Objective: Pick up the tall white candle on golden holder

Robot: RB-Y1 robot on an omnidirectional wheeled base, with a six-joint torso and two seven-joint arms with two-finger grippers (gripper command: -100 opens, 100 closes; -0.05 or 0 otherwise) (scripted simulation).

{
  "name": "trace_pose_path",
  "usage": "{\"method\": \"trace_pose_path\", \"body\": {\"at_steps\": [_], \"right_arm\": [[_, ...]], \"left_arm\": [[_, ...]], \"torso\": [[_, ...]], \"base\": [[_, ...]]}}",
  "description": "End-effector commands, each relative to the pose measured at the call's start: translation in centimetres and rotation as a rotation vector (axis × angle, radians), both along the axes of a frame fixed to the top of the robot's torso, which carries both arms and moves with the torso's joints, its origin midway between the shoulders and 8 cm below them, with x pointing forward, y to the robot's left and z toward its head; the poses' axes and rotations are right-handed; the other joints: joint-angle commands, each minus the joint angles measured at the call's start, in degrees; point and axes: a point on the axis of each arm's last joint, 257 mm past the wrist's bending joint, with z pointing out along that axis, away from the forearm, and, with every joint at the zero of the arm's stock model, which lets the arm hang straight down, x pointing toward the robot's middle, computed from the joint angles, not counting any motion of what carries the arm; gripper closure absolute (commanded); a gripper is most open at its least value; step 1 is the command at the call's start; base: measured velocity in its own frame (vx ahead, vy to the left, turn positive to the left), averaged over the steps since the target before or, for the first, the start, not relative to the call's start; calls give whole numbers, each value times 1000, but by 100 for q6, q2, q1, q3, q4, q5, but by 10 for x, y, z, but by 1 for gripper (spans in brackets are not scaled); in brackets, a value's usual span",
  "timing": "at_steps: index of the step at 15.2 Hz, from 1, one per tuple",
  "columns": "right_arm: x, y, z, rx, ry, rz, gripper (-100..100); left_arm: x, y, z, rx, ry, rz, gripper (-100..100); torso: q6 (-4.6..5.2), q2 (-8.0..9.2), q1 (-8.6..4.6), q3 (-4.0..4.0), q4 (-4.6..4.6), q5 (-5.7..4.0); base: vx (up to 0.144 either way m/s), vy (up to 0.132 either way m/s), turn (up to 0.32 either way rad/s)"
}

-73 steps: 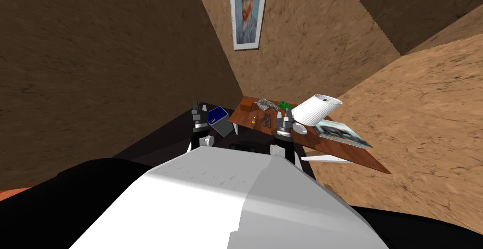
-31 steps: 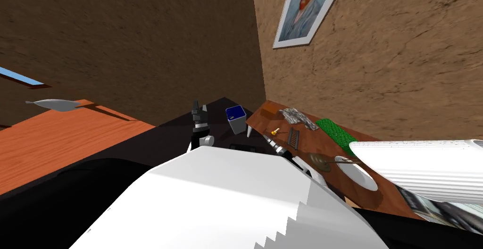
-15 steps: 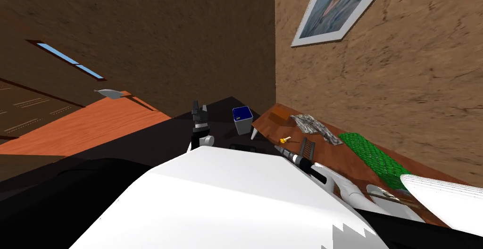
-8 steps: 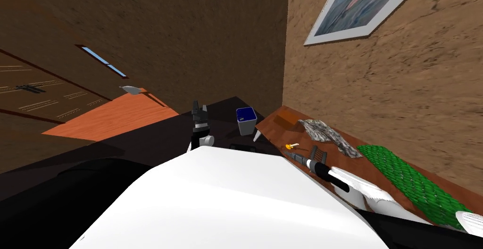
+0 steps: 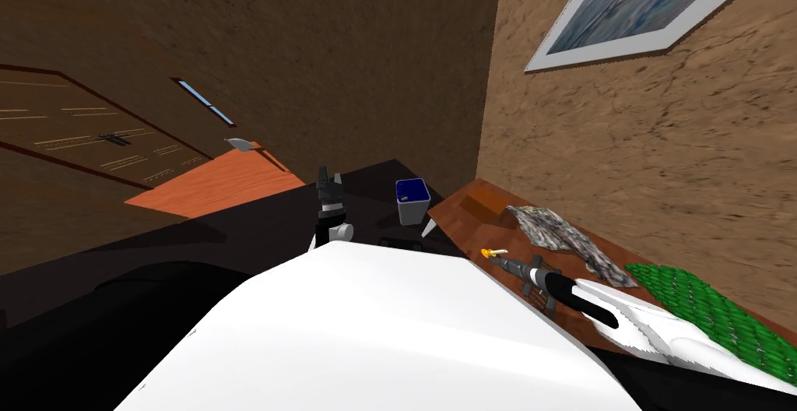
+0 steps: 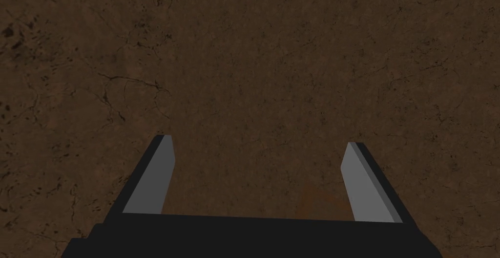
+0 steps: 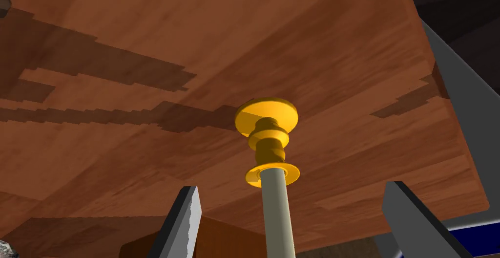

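- Your right gripper (image 7: 292, 190) is over the wooden table (image 7: 146, 50), reaching out to your right – its arm runs along the table's near edge in the head view.
- Its fingers (image 7: 188, 221) are spread wide, with the candle (image 7: 278, 211) between them, roughly midway and touching neither.
- The candle is a pale, slim shaft seated in a golden holder (image 7: 266, 122). The holder's broad foot rests on the table and the shaft points back towards the gripper body.
- You can see bare wood around the foot, crossed by shadows.
- In the head view the candle sits near the table's end, just beyond the gripper's tip, with a grey patterned cloth (image 5: 556, 233) off to the right, nearer the wall.
- A green mat (image 5: 700, 305) lies further along the table, well apart from the candle.
- A grey bin (image 5: 412, 201) with a blue inside stands on the dark floor just beside the table's end.
- Your left gripper (image 5: 329, 175) is held up in front of the chest, well apart from the table – fingers (image 6: 151, 182) spread, nothing between them.
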Motion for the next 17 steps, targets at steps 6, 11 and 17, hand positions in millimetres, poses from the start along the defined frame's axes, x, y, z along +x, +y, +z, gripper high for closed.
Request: {"method": "trace_pose_path", "body": {"at_steps": [6, 11, 17], "right_arm": [[-10, -17, -3, -42, 15, -4, -100], [-14, -14, -11, -41, 15, -12, 100], [-7, -20, 5, -43, 15, 3, 100]], "left_arm": [[0, 0, 0, 0, 0, 0, 0], [0, 0, 0, 0, 0, 0, 0], [0, 0, 0, 0, 0, 0, 0]], "torso": [[3, 12, -15, 7, 2, -6], [-10, -1, -59, -1, 0, -36], [-7, 1, -45, -1, 0, -28]], "base": [[31, 18, 58], [11, -34, 39], [-5, 11, -30]]}}
